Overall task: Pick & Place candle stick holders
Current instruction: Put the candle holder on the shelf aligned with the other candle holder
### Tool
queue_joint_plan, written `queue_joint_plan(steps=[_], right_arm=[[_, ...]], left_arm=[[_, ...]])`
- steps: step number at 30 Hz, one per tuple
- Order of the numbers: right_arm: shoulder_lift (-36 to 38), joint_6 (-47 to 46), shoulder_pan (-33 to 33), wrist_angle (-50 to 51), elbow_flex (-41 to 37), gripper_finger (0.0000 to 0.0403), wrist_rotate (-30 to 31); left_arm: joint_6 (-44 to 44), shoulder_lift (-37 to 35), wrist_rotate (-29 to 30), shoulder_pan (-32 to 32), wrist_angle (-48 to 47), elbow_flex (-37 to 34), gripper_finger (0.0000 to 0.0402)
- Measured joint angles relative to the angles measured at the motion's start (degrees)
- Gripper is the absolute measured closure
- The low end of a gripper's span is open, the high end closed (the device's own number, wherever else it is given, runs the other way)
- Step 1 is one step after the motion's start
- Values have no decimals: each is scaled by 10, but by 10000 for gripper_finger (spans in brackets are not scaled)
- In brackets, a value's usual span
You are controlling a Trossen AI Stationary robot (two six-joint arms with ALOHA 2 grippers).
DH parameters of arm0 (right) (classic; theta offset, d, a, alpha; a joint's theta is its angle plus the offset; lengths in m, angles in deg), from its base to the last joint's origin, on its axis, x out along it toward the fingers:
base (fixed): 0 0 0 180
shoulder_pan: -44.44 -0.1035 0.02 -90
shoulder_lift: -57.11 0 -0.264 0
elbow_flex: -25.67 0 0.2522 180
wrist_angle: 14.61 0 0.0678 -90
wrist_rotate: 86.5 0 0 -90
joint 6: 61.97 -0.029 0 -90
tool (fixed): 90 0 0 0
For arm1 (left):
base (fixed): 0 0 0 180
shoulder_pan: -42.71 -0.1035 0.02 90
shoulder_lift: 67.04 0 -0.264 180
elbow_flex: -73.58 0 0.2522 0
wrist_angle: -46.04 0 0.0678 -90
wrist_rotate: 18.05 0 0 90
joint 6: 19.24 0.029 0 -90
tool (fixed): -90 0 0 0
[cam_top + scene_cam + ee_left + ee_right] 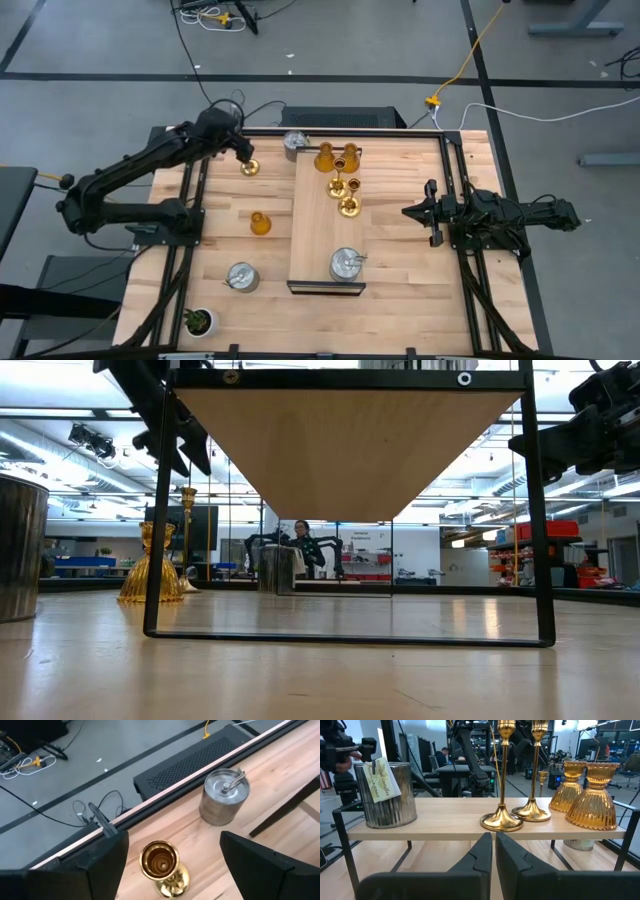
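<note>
A gold thin-stemmed holder (249, 167) stands upright on its round base at the table's far left. My left gripper (244, 157) hovers over it, open, a finger on either side of its cup (160, 861) without touching. A silver holder (224, 795) stands on the table beyond it. An amber holder (260, 223) and a silver one (241, 277) stand on the table to the left of the shelf. On the raised wooden shelf (315, 235) stand two amber holders (594, 795), two gold ones (502, 820) and a silver one (385, 795). My right gripper (412, 212) waits shut to the right of the shelf.
The shelf rests on a thin black metal frame (155, 560) in the table's middle. A tiny green potted plant (199, 321) sits at the near left corner. Black rails (455, 190) run along the table's sides. A person shows in the room behind (300, 545).
</note>
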Motion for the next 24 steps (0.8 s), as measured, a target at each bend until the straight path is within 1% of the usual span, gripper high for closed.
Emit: queue_joint_plan(steps=[8,24], right_arm=[[0,0,0,0,0,376,0],[0,0,0,0,0,376,0]], left_arm=[[0,21,-7,-11,-7,0,78],[-14,62,-7,-11,-18,0,79]])
